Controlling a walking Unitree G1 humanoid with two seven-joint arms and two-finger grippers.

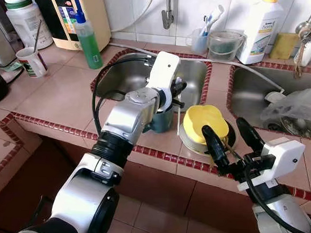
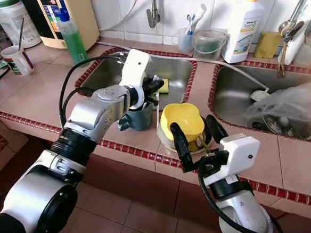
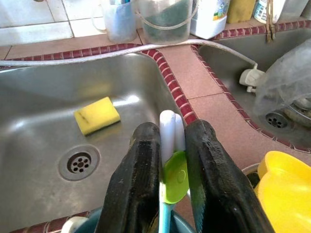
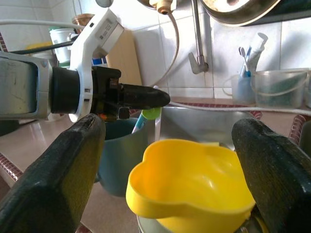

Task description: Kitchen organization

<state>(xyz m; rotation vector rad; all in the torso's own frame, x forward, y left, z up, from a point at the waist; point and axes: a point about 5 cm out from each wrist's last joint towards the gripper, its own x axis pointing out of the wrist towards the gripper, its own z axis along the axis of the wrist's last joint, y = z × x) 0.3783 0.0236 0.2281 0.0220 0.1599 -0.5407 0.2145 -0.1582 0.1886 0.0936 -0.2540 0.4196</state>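
A teal mug (image 1: 160,119) stands on the tiled counter in front of the left sink. My left gripper (image 3: 172,131) hovers right over it, shut on slim utensils (image 3: 167,145) with white and green handles, one reaching down into the mug, the white one hanging outside it. Just right of the mug, a yellow bowl (image 1: 204,122) rests in a metal dish (image 1: 188,140). My right gripper (image 1: 224,126) is open at the counter's front edge, one finger on each side of the yellow bowl (image 4: 189,179), not touching it.
The left sink (image 3: 43,97) holds a yellow sponge (image 3: 96,115). A plastic bag (image 1: 298,105) lies in the right sink. A green soap bottle (image 1: 89,40), a white cup (image 1: 31,61), a toothbrush cup (image 1: 199,39) and a white bottle (image 1: 260,28) stand along the back.
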